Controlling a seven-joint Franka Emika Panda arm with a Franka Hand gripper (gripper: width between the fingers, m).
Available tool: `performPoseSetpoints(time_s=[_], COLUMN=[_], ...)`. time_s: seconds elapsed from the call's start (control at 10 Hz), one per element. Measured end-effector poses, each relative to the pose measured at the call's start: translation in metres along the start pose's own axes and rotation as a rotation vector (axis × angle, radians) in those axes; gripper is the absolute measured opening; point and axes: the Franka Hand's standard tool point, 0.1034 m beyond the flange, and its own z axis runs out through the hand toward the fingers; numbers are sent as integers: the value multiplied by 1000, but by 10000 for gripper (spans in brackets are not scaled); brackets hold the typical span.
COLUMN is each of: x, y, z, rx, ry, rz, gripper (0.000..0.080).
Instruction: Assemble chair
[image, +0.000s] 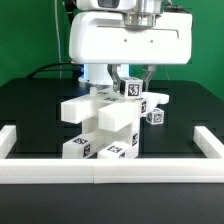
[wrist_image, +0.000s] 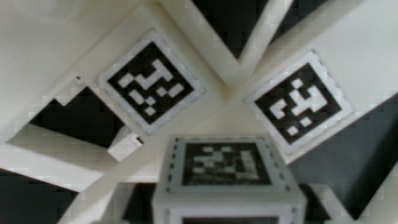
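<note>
- White plastic fills my wrist view: the chair sits right under me, three tags facing the camera.
- My claw stands narrow, jaws either side of a tagged part at the top of the stack. I judge that it holds this part.
- Step in hand, I reckon: seating this part into the half-built frame. The next move calls for a twist to screw it in.
- Chair stands mid-desk, the border rail beyond.
</note>
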Motion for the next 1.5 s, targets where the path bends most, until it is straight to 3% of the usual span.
performPoseSetpoints(time_s=[1.2,1.5], x=[0,0], y=[-2,-2], z=[1,1], rx=[4,4], ry=[-1,-1], rz=[785,825], gripper=[275,275])
